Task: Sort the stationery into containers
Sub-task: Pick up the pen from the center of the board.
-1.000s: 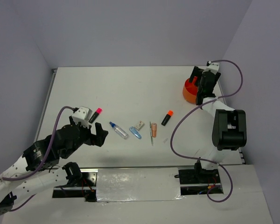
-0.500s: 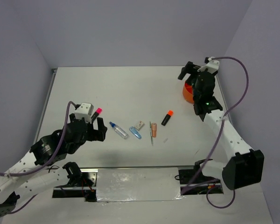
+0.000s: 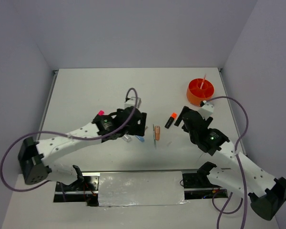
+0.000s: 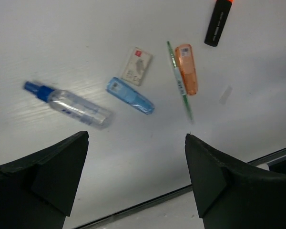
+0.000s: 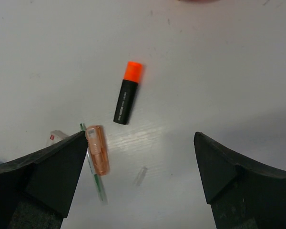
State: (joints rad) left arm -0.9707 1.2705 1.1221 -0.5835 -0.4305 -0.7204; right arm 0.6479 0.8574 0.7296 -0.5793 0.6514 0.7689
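Observation:
The orange tub (image 3: 200,91) stands at the far right with a thin pale stick in it. My left gripper (image 3: 135,125) is open and empty above the middle row; its view (image 4: 136,143) shows the blue-capped clear tube (image 4: 69,105), blue clip (image 4: 130,95), whitish block (image 4: 137,72), peach piece (image 4: 187,75), a thin green pen (image 4: 179,88) and a black highlighter (image 4: 218,21). My right gripper (image 3: 183,119) is open and empty (image 5: 140,138) beside the orange-capped highlighter (image 5: 127,98) (image 3: 170,120). The pink-capped highlighter (image 3: 100,113) lies to the left.
A tiny clear piece (image 5: 141,175) lies on the white table near the peach piece (image 5: 98,150). Grey walls close the table on three sides. A silver strip (image 3: 140,188) runs along the near edge between the arm bases.
My left arm swung from the left side to the middle, over the row of items. My right arm left the tub and came down toward the orange-capped highlighter. Both grippers stayed empty.

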